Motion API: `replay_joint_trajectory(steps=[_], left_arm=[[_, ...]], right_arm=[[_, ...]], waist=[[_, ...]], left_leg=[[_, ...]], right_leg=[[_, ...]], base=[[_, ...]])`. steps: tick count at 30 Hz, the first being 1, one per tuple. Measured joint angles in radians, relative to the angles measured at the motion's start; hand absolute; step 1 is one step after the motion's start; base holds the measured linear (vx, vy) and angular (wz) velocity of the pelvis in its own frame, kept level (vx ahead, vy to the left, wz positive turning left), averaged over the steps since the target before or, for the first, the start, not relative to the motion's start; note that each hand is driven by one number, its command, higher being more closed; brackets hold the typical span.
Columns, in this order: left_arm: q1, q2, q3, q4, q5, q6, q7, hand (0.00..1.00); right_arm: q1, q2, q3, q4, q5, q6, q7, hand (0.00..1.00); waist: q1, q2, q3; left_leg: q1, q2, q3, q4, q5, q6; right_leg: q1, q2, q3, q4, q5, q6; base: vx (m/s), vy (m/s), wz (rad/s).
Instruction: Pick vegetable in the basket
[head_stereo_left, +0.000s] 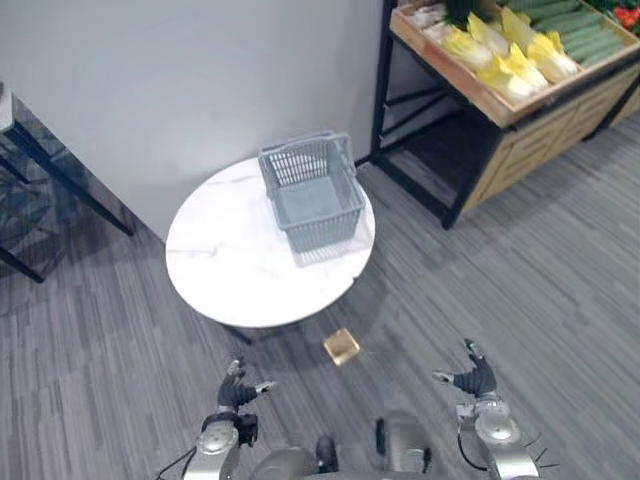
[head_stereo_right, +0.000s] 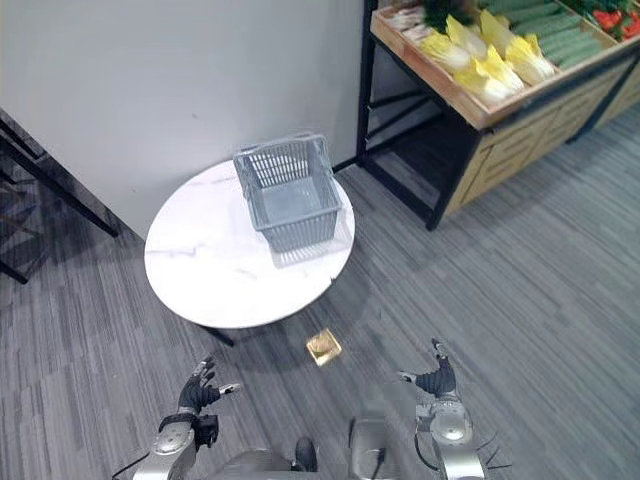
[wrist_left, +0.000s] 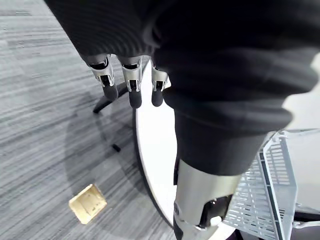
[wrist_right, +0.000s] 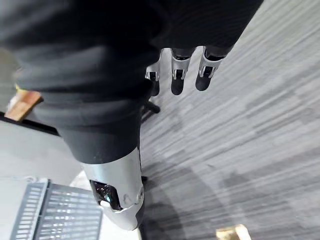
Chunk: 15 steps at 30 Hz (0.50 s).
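Status: task not started, as far as I can judge.

- Grey plastic mesh basket (head_stereo_left: 312, 195) sits on the round white marble-look table (head_stereo_left: 225, 275), toward the table's 1 o'clock rim. It looks empty to me.
- The vegetables are all on the wooden produce stand with a black frame (head_stereo_left: 450, 72), at 1 o'clock in the head view and well apart from the basket. Yellow-white leafy cabbages (head_stereo_left: 512, 62) are at the front, with long green cucumber-like vegetables (head_stereo_left: 580, 32) behind them.
- Left robot hand (head_stereo_left: 238, 392) is low at 7 o'clock, over the grey striped carpet floor (head_stereo_left: 520, 280). Its fingers (wrist_left: 132, 87) are straight and loosely spread, holding nothing.
- Right robot hand (head_stereo_left: 474, 380) is low at 5 o'clock. Its fingers (wrist_right: 177, 75) are straight, its thumb is out, and it holds nothing.
- Small tan square block (head_stereo_left: 341, 346) lies on the floor just off the table's 6 o'clock rim. I can't tell what it is. It doesn't look like produce.

Everything is left to do: get to the stand at 1 o'clock, grasp a vegetable, carry it to the basket and release it. Neither hand is near the stand, so I expect a body move before any reach.
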Motion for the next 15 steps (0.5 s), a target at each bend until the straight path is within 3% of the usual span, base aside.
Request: replay_joint_trajectory(steps=[1,2,4,5,7,8,11,15], left_arm=[[-0.002,-0.009,0.000,0.010,0.009,0.000,-0.002,0.00],[-0.003,-0.009,0.000,0.015,0.013,0.001,-0.003,0.00],[-0.001,-0.017,-0.014,0.021,0.040,0.003,-0.003,0.00],[0.000,-0.019,-0.017,0.020,0.042,0.003,-0.004,0.00],[0.027,-0.024,-0.017,0.016,0.043,-0.001,-0.004,0.00],[0.039,-0.025,-0.018,0.016,0.045,0.000,-0.004,0.00],[0.067,-0.024,-0.017,0.009,0.062,-0.001,-0.004,0.00],[0.075,-0.025,-0.017,0.005,0.069,0.000,-0.003,0.00]], right_arm=[[-0.011,-0.001,0.000,-0.020,-0.011,0.005,0.000,0.00],[-0.008,0.000,-0.001,-0.052,-0.013,0.005,0.000,0.00],[0.035,-0.007,-0.001,-0.176,-0.042,0.003,0.001,0.00],[0.040,-0.010,0.001,-0.201,-0.051,0.002,0.001,0.00],[0.046,-0.027,0.034,-0.271,-0.063,-0.002,-0.001,0.00],[0.028,-0.048,0.070,-0.316,-0.079,-0.020,-0.001,0.00],[-0.036,-0.119,0.167,-0.380,-0.137,-0.041,0.000,0.00],[-0.168,-0.196,0.298,-0.372,-0.212,-0.049,0.003,0.00]], waist=[[0.006,0.023,-0.002],[0.002,0.024,-0.001],[-0.013,0.040,0.004],[-0.015,0.046,0.007],[0.003,0.056,0.004],[0.003,0.065,0.000],[0.006,0.068,-0.003],[0.036,0.085,0.003]], left_leg=[[-0.008,0.030,-0.005,0.019,0.005,-0.022],[-0.016,0.032,-0.007,0.041,0.015,-0.039],[-0.052,0.058,-0.001,0.252,0.052,-0.100],[-0.074,0.076,0.005,0.344,0.076,-0.125],[-0.149,0.159,0.064,0.586,0.102,-0.135],[-0.190,0.194,0.100,0.639,0.092,-0.116],[-0.280,0.201,0.116,0.524,0.071,-0.085],[-0.312,0.158,0.052,0.225,0.076,-0.087]], right_leg=[[-0.013,0.015,-0.012,0.049,-0.056,-0.012],[-0.021,0.010,-0.019,0.087,-0.086,-0.021],[0.048,-0.023,-0.085,0.153,-0.189,-0.051],[0.089,-0.022,-0.102,0.142,-0.204,-0.055],[0.213,0.011,-0.110,0.058,-0.222,-0.058],[0.275,0.020,-0.113,-0.006,-0.222,-0.057],[0.350,0.017,-0.088,-0.100,-0.216,-0.059],[0.373,0.006,-0.043,-0.111,-0.205,-0.060]], base=[[0.49,-0.224,0.36],[0.43,-0.220,0.39],[0.43,-0.223,0.81],[0.40,-0.212,0.67],[0.35,-0.203,0.01],[0.28,-0.157,-0.24],[0.26,-0.088,-0.22],[0.24,0.028,-0.44]])
